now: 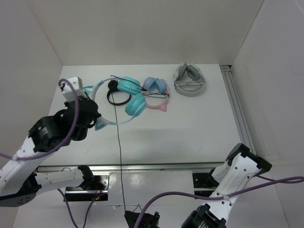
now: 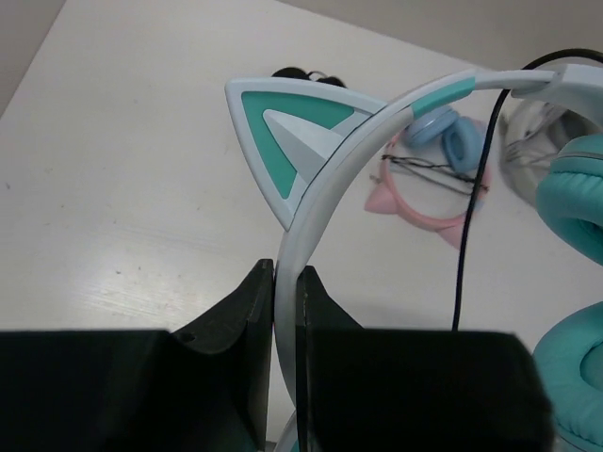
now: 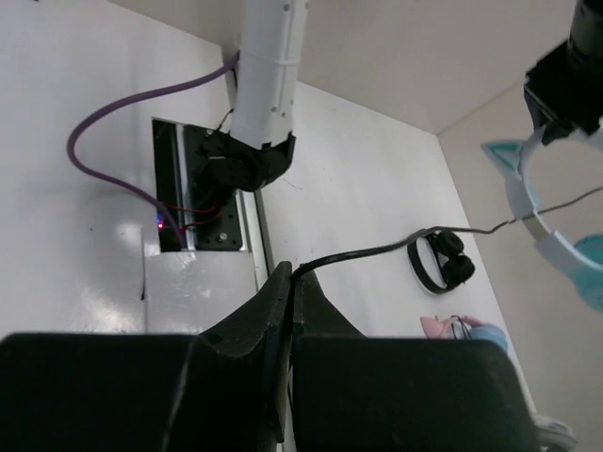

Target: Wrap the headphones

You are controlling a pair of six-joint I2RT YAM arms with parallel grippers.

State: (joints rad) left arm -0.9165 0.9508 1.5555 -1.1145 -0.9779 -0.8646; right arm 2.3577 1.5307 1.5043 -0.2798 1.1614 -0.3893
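The teal headphones (image 1: 132, 97) have a white-and-teal headband, cat ears and a thin black cable (image 1: 118, 156). My left gripper (image 1: 96, 118) is shut on the headband next to a cat ear (image 2: 294, 141) and holds that end up; the left wrist view shows the band (image 2: 325, 169) pinched between the jaws (image 2: 287, 282). The cable runs straight down to the near edge. My right gripper (image 3: 300, 275) is shut on the cable (image 3: 396, 247) there, low at the front (image 1: 138, 218). The headphones also show in the right wrist view (image 3: 528, 202).
A small black pair (image 1: 114, 92) lies right behind the teal cups. A pink-banded pair with light-blue cups (image 1: 157, 90) lies to their right, and a grey pair (image 1: 190, 81) at the back right. White walls enclose the table on three sides.
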